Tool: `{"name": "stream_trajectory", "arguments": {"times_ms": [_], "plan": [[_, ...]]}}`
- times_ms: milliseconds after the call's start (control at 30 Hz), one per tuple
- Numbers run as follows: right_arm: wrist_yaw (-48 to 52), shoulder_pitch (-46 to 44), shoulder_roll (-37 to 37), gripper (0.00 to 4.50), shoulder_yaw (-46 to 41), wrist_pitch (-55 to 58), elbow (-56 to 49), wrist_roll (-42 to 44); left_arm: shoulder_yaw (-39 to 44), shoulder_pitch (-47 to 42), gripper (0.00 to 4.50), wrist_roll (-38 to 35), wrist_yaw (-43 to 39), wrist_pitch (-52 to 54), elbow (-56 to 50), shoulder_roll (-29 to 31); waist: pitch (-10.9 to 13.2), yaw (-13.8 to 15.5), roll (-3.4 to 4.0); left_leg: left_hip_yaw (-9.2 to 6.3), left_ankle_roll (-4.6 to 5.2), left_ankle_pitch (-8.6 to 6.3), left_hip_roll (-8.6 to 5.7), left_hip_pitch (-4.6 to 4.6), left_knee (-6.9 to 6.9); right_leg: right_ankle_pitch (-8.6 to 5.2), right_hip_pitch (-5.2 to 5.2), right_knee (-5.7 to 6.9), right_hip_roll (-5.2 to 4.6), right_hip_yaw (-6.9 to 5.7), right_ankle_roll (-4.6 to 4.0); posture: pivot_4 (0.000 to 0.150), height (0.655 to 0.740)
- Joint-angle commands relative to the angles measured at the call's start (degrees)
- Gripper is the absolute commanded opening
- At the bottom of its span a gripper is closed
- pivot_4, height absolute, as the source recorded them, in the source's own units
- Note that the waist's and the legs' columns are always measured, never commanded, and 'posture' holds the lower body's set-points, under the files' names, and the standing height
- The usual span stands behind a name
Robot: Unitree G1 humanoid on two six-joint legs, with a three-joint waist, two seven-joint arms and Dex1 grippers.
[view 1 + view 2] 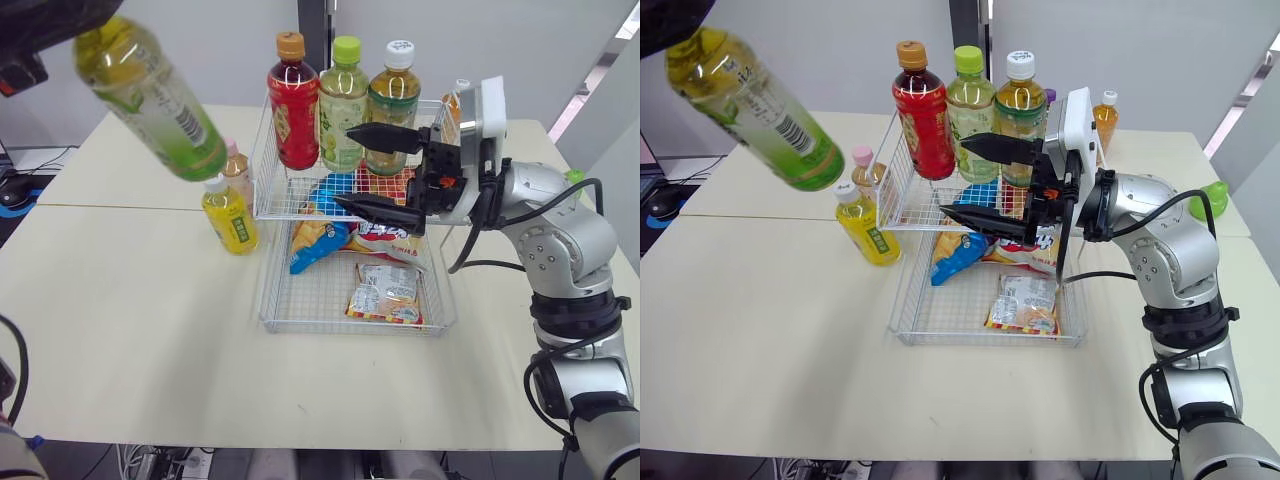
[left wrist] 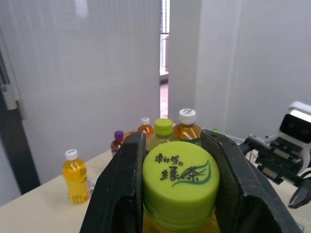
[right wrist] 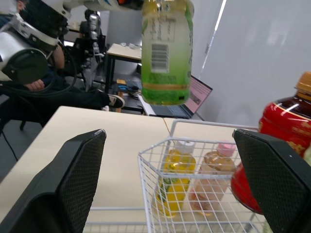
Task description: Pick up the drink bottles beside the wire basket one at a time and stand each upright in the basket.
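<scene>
1. Two bottles stand on the table [image 1: 130,330] just left of the wire basket [image 1: 340,328], at centre left of the frame. One is a yellow bottle [image 1: 230,215] with a white cap, and a pink-capped bottle [image 1: 237,170] stands close behind it.
2. One green tea bottle [image 1: 150,95] hangs tilted in the upper left of the frame, high above the table and well apart from the basket. The left claw [image 2: 174,141] is clenched on it just under its lime cap, one finger on each side.
3. Three bottles stand upright in a row along the back of the basket's raised shelf: a red bottle [image 1: 293,110], a lime-capped bottle [image 1: 342,105] and an amber bottle [image 1: 393,100] with a white cap.
4. Reaching in from the right of the frame, the right claw [image 1: 345,165] is spread wide and grasps nothing. Its upper finger crosses in front of the lime-capped and amber bottles. Its lower finger lies over the front edge of the shelf.
5. Snack packets [image 1: 385,295] lie on the basket's lower floor, some partly under the shelf.
6. One small orange bottle [image 1: 1105,115] stands on the table behind the right arm, at upper right.
</scene>
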Motion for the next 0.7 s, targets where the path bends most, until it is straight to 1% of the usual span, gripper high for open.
{"name": "stream_trajectory", "arguments": {"times_ms": [33,167,267,367,400,467,500,600,700], "plan": [[-3.1,0.8,-1.0,4.50,-2.2,-0.2,-3.7,-0.8,-3.5,-7.4,1.36,2.4,-3.1,-2.4,1.9,-4.1,0.0,0.0,0.00,0.03,0.00,0.00,-0.02,-0.01,0.00,0.00,0.00,0.00,0.00,0.04,0.00,0.150,0.7400],[-6.9,2.9,-2.9,4.50,-3.9,1.3,-7.2,-1.5,-8.2,-11.6,1.36,7.2,-5.7,-5.9,4.2,-12.1,0.0,-0.1,0.02,0.05,0.00,0.00,-0.02,-0.02,0.00,0.00,-0.01,0.00,-0.01,0.06,0.00,0.150,0.7400],[-10.5,5.6,-5.1,4.50,-6.0,2.9,-10.9,-2.3,-12.5,-11.5,1.36,11.5,-8.7,-10.4,5.1,-19.0,0.0,-0.2,0.06,0.06,0.00,0.01,-0.01,-0.02,0.00,0.00,-0.02,0.01,-0.01,0.08,-0.01,0.150,0.7400],[-13.3,8.0,-7.1,4.50,-7.8,4.4,-14.2,-2.6,-15.8,-10.4,1.36,16.2,-11.5,-15.5,6.4,-23.7,0.0,-0.3,0.08,0.11,-0.01,0.01,-0.02,-0.02,0.00,0.00,-0.03,0.00,-0.01,0.13,-0.01,0.150,0.7400],[-13.7,8.7,-9.3,4.50,-10.8,6.6,-16.5,-0.4,-16.3,-10.2,1.36,17.0,-12.3,-16.7,6.8,-25.3,0.0,-0.4,0.09,0.13,-0.01,0.01,-0.02,-0.02,0.00,0.00,-0.03,0.00,-0.01,0.16,-0.01,0.150,0.7400],[-14.2,9.5,-14.8,4.50,-18.6,12.0,-20.4,5.7,-16.8,-10.3,1.36,18.9,-12.6,-19.1,8.3,-28.5,0.2,-0.2,0.38,0.14,-0.01,0.01,-0.03,-0.05,0.00,0.00,-0.03,-0.03,-0.01,0.17,-0.01,0.150,0.7400],[-14.6,9.8,-16.4,4.50,-20.7,13.6,-21.5,7.8,-16.8,-10.4,1.36,19.6,-12.7,-19.9,8.8,-29.4,0.3,-0.1,0.44,0.18,-0.01,0.01,-0.08,-0.08,0.01,-0.01,-0.05,-0.03,-0.06,0.20,0.01,0.150,0.7400],[-15.2,13.4,-20.5,4.50,-25.0,16.4,-24.1,11.0,-19.8,-10.4,1.36,24.7,-15.3,-25.6,11.3,-32.7,0.2,-0.4,0.44,0.18,0.01,0.00,-0.07,-0.09,-0.02,-0.02,-0.05,-0.11,-0.02,0.22,0.03,0.150,0.7400],[-17.1,15.5,-21.9,4.50,-27.4,17.9,-25.8,13.6,-20.3,-11.1,1.36,26.8,-16.8,-27.7,14.1,-35.1,0.2,-0.6,0.45,0.19,0.02,-0.01,-0.06,-0.03,-0.02,-0.03,-0.02,-0.07,0.02,0.26,0.03,0.150,0.7400]]}}
